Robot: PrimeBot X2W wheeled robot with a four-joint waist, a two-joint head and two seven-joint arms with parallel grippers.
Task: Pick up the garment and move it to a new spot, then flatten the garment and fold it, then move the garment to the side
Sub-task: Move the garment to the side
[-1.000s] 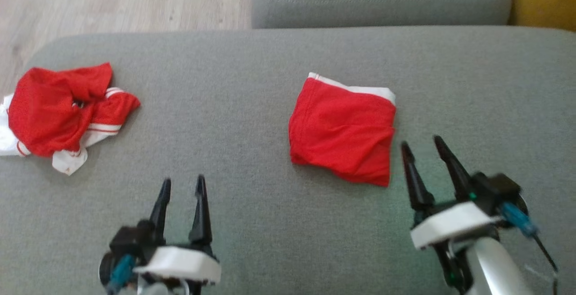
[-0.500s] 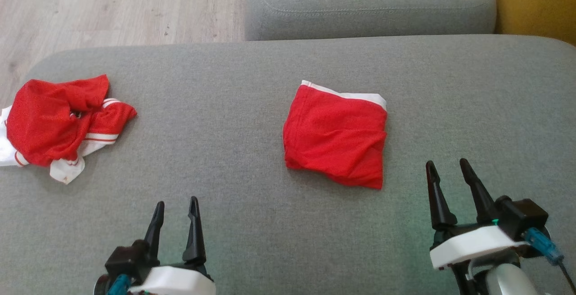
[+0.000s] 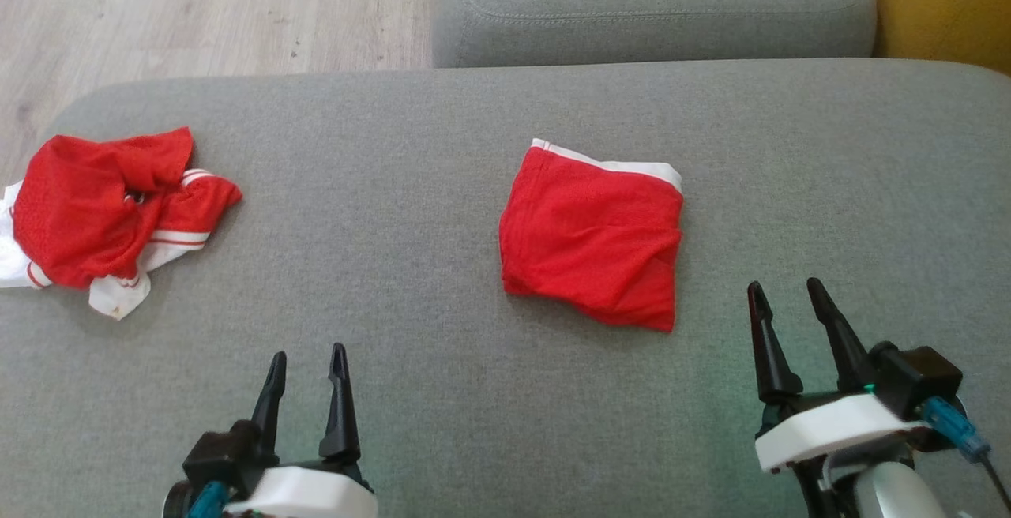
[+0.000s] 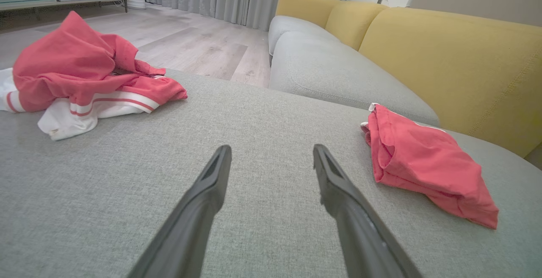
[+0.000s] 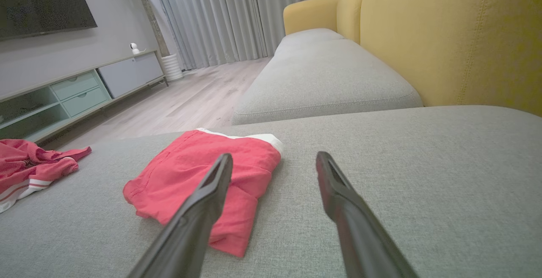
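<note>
At centre-right of the head view, the folded red garment lies flat on the grey seat cushion. It has a white band along its upper edge and a loose fold at its lower right corner.

Your right tool is at lower right, fingers spread and empty. Its tips are just right of that loose corner, not touching it. In the right wrist view, the right tool points past the garment. The left-hand finger overlaps the cloth in the picture, and I can't tell its height above it.

Your left tool is at lower left, also spread and empty, well apart from both cloths. In the left wrist view there's bare cushion between its fingers, and the garment is off to the right.

Edges:
- The cushion's far edge runs across the upper part of the head view, with a rounded corner at upper left.
- Wood floor lies beyond that corner.

Open room:
- A wide strip of cushion between the two cloths.
- The right side of the cushion above your right tool.
- The bottom band between the tools.

Around:
- A crumpled red-and-white garment is at mid-left, near the rounded corner and cut by the frame's left edge.
- A second grey cushion at top centre butts against the far edge.
- The yellow backrest is in the top right corner.
- In the right wrist view, a TV stand is at left and curtains are at top centre, both well away across the floor.
</note>
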